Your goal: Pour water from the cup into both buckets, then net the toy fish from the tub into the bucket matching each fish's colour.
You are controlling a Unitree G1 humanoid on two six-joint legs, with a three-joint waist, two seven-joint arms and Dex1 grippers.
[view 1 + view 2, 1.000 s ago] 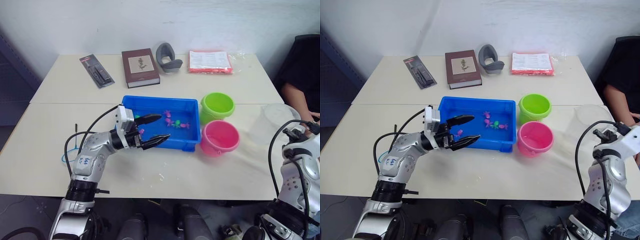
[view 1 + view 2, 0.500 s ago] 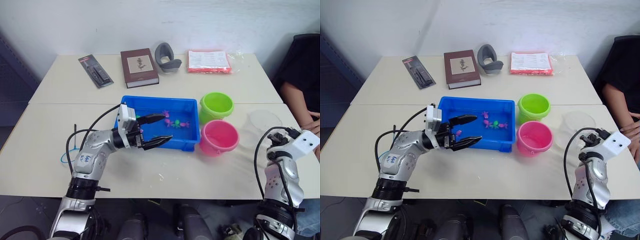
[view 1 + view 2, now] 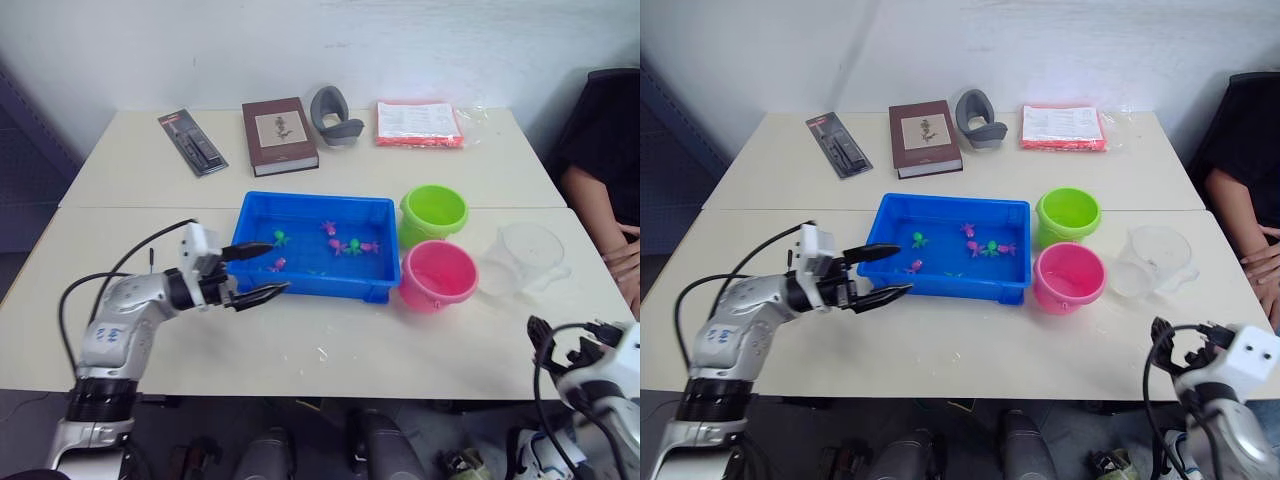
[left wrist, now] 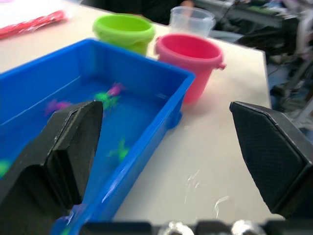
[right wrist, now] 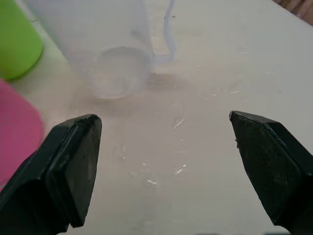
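Note:
The blue tub (image 3: pixel 329 290) sits mid-table with several tiny pink and green toy fish (image 3: pixel 341 243) in water. To its right stand the lime green bucket (image 3: pixel 433 213) and, nearer, the pink bucket (image 3: pixel 437 276). The clear cup (image 3: pixel 522 258) stands upright on the table right of the pink bucket, held by nothing. My left gripper (image 3: pixel 279 266) is open at the tub's near-left corner, fingers pointing along its front wall. My right gripper (image 5: pixel 164 120) is open and empty, low near the table's front right, with the cup (image 5: pixel 105 54) ahead of it. The net's dark stick (image 3: pixel 152 257) peeks out behind my left arm.
Along the far table edge lie a black packet (image 3: pixel 193 141), a brown book (image 3: pixel 280 133), a grey curved object (image 3: pixel 335 115) and a pink-edged plastic sleeve (image 3: pixel 418 122). A seated person's arm (image 3: pixel 590 195) is at the right edge, close to the cup.
My right gripper opened, let go of the cup and drew back toward the near right edge; the cup now stands alone. My left arm pulled back leftward from over the tub.

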